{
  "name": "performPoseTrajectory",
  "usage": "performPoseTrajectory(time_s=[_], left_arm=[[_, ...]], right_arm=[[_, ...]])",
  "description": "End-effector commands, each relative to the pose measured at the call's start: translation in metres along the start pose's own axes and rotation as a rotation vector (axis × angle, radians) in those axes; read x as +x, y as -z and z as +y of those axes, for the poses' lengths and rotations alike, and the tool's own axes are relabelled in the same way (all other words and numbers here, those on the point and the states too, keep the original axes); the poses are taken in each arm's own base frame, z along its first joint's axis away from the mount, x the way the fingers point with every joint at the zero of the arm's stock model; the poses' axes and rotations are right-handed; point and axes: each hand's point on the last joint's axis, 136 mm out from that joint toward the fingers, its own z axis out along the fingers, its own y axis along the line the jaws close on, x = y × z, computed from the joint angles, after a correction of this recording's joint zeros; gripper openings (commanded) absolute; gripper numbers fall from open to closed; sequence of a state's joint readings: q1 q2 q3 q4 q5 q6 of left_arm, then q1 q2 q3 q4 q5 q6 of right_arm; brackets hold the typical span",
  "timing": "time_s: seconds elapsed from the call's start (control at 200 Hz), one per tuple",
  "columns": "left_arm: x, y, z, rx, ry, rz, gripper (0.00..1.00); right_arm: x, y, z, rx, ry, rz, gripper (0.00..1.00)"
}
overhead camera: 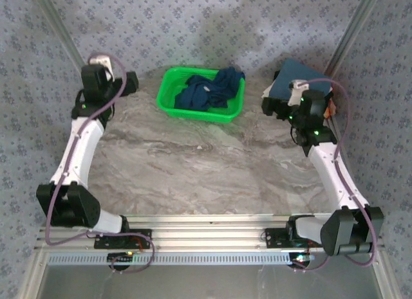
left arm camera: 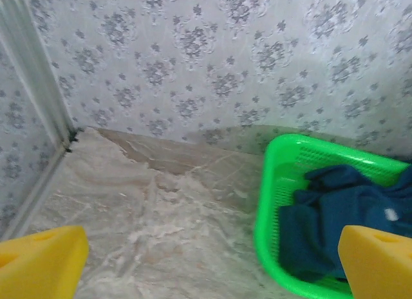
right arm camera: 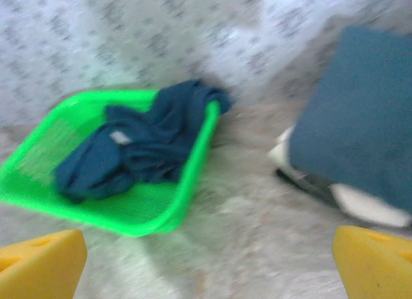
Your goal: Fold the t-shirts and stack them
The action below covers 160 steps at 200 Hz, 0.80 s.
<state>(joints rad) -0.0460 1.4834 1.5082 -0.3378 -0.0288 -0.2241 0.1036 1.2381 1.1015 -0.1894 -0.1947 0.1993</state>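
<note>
T-shirts sit in two places at the far side of the desk (overhead camera: pixel 206 170). A crumpled navy t-shirt (overhead camera: pixel 209 90) lies in the green mesh basket (overhead camera: pixel 193 112), one part draped over its right rim. Near the far right corner a folded teal-blue t-shirt (right arm camera: pixel 360 112) tops a small pile, with a white t-shirt (right arm camera: pixel 370 209) showing beneath it. The right end effector (right arm camera: pixel 206 263) hovers just beside that pile, yellow fingers (right arm camera: pixel 38 263) spread wide and holding nothing. The left end effector (left arm camera: pixel 206 263) hangs left of the basket, likewise released and empty.
</note>
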Motion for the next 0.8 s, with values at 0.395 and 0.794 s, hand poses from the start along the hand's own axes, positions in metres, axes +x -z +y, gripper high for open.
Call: performPoseTrajectory(time_s=[0.395, 0.794], left_arm=[[0.158, -0.138, -0.042, 0.071, 0.210, 0.632, 0.87], [0.207, -0.172, -0.050, 0.018, 0.152, 0.738, 0.66]], right_arm=[[0.080, -0.055, 0.129, -0.302, -0.086, 0.493, 1.00], [0.085, -0.115, 0.136, -0.248, -0.160, 0.598, 1.00]])
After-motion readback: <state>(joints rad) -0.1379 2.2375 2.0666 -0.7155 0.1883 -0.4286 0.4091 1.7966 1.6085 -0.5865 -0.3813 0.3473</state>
